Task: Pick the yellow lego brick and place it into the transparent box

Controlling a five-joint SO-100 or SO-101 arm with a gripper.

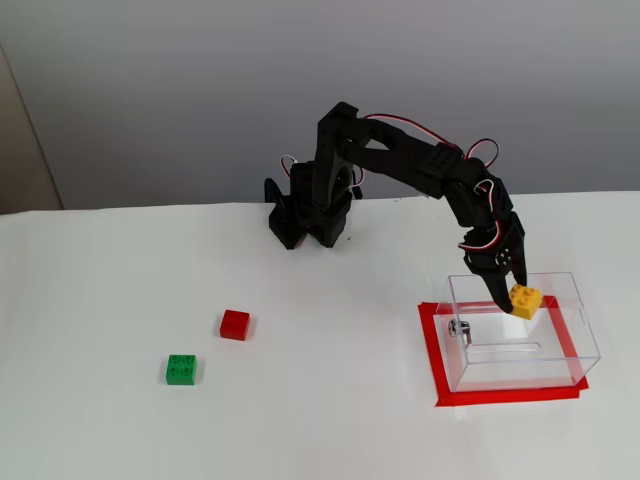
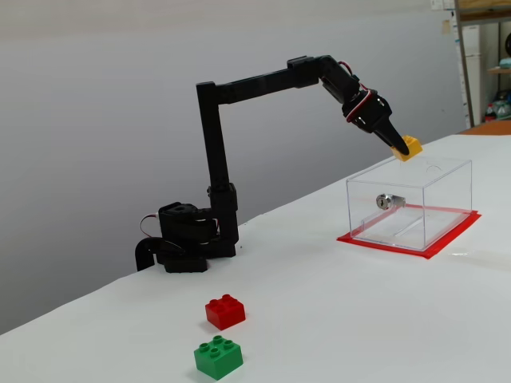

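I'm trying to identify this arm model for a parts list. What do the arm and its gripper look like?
The arm is matte black all over, built of blocky links on a chunky black base. Thin red, white and black wires loop loosely at its joints. The gripper has two slim, tapered black fingers. No markings are visible.

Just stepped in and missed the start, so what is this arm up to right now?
A black arm's end effector is shut on the yellow lego brick and holds it in the air above the open top of the transparent box. The box stands on a red taped rectangle on the white table. The brick has not been let go yet. A red brick and a green brick lie untouched on the table, well away from the box.
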